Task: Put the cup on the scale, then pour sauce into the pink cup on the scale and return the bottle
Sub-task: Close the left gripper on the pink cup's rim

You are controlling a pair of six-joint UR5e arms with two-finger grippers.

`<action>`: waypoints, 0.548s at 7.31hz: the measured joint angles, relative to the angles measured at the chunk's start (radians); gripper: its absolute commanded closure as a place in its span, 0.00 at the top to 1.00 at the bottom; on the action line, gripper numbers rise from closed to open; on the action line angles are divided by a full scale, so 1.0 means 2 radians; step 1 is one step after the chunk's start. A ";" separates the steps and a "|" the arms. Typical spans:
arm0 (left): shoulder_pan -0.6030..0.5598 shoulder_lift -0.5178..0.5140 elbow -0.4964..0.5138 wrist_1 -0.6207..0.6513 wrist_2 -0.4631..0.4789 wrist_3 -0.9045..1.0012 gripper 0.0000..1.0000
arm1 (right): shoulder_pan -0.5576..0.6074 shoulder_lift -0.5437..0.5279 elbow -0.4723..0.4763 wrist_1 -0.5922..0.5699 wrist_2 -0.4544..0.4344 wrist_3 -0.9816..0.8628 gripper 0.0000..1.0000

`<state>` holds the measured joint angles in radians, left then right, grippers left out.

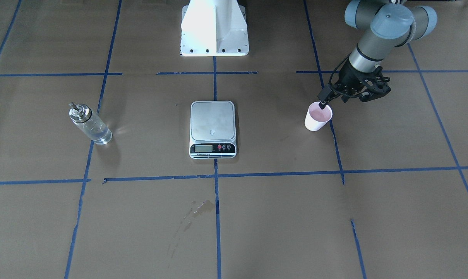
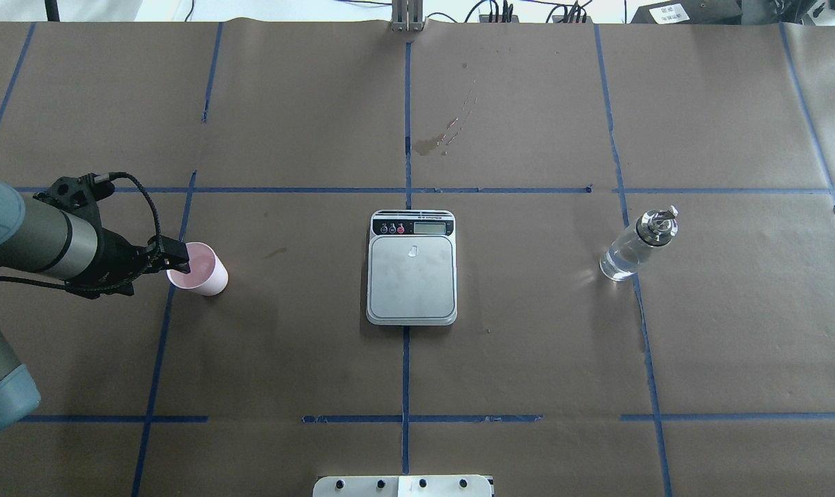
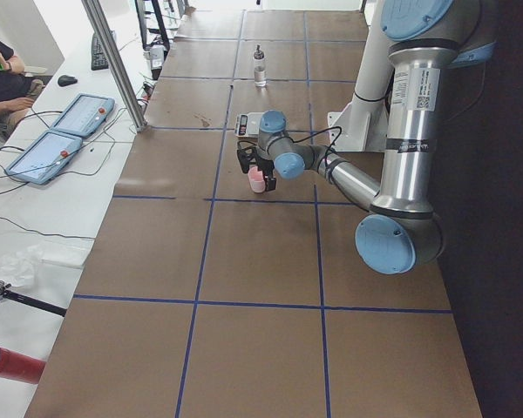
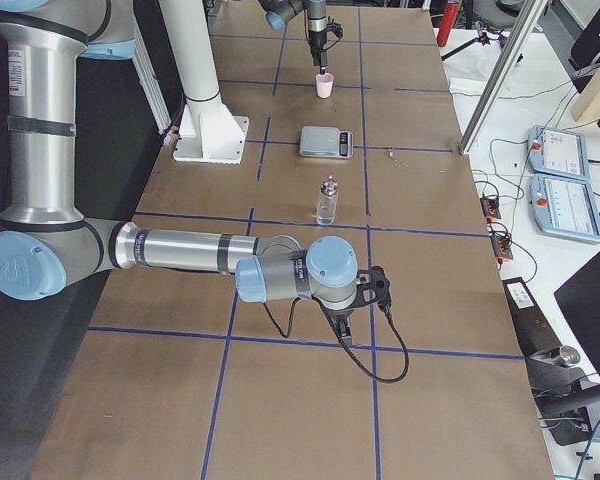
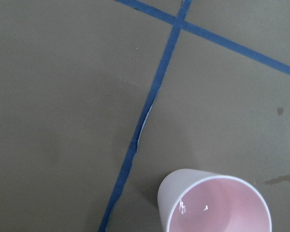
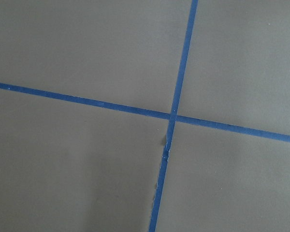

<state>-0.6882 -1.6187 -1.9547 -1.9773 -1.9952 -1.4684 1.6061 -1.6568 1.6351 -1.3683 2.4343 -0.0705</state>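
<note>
One small pale-pink paper cup point(image 1: 318, 118) stands on the brown table point(image 1: 388, 139), well apart from the flat silver scale point(image 1: 213, 126) — left gripper point(image 1: 323, 104) at its rim, grip unclear. The right gripper point(image 4: 342, 333) is empty, but whether it is open or closed is equally hard to judge, and the scale's lettering is too small to read.

The scale point(image 2: 411, 279) lies at the middle of the table point(image 2: 286, 359). The cup point(image 2: 206, 273) stands well apart on the robot's left, the bottle point(image 2: 626, 254) well apart on its right, all 3 in 1 row.

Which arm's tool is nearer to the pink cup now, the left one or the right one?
Left. The left tool is at the rim of the cup; the right tool hangs far off, beyond the bottle.
</note>
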 measured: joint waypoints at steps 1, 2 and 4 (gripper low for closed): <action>0.002 0.002 -0.001 0.000 0.000 0.000 1.00 | 0.000 0.000 0.000 0.000 0.000 0.000 1.00; 0.002 0.000 0.001 0.000 0.000 0.000 1.00 | 0.000 0.000 0.000 0.000 0.000 0.000 1.00; 0.003 -0.013 0.015 0.001 0.001 0.000 1.00 | 0.000 0.000 0.000 0.000 0.000 0.000 1.00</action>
<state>-0.6827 -1.6454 -1.9255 -1.9752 -1.9928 -1.4691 1.6061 -1.6567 1.6352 -1.3686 2.4344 -0.0706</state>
